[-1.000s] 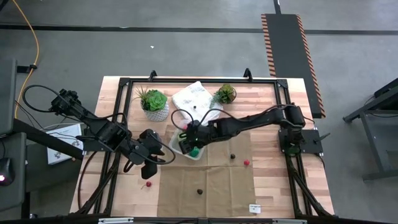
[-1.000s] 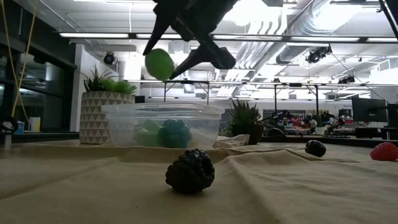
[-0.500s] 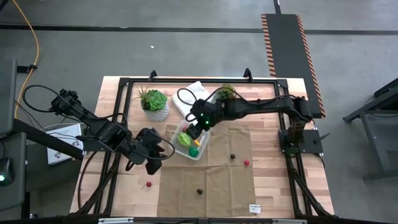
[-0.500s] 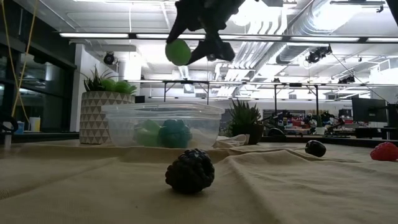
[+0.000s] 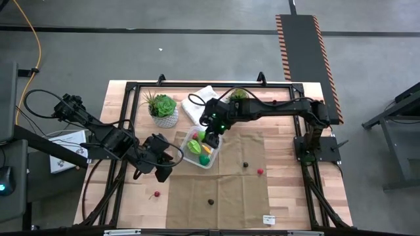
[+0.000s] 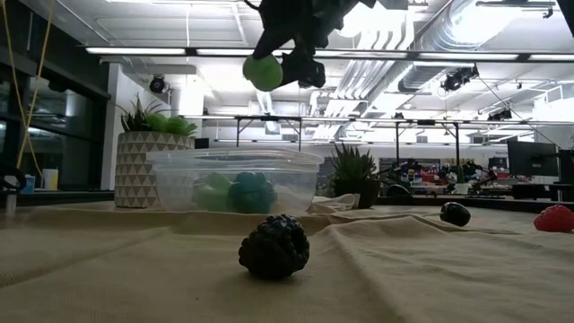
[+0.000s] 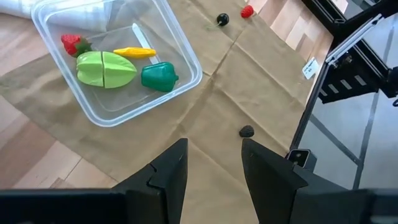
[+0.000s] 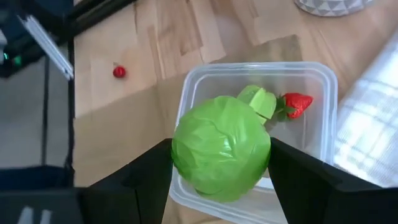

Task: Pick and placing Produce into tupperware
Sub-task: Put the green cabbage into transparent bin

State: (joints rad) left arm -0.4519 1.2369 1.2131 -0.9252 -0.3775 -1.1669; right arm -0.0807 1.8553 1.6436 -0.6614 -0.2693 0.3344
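Note:
The clear square tupperware (image 5: 190, 154) stands on a tan cloth near the table's middle. It holds a strawberry (image 7: 71, 43), a split light-green piece (image 7: 104, 68), a yellow piece (image 7: 137, 52) and a dark-green pepper (image 7: 158, 76). My right gripper (image 5: 211, 133) hangs above the container's far side, shut on a round light-green cabbage (image 8: 221, 149). The low view shows the cabbage (image 6: 265, 72) high over the tupperware (image 6: 235, 179). My left gripper (image 7: 214, 168) hovers open and empty to the container's left (image 5: 161, 167). A dark berry (image 5: 210, 202) lies loose on the cloth. My right gripper pinches the cabbage between its two fingers, one on each opposite side (image 8: 180, 155) (image 8: 264, 152). The fingers slant downward from the table's right and far side. The cabbage is lifted clear, well above the container's rim (image 6: 233, 154).
Two potted plants (image 5: 163, 108) (image 5: 237, 98) and a white cloth stand at the far side. A small dark piece (image 5: 245, 164) and a red one (image 5: 260, 172) lie right of the container, and a red cherry (image 5: 156, 194) lies on bare wood at the near left.
My right gripper has risen and gone toward the table's far edge with the cabbage, rolling at the wrist as it went. It has kept hold of the cabbage. The tupperware's contents, covered by the gripper before, now show from above.

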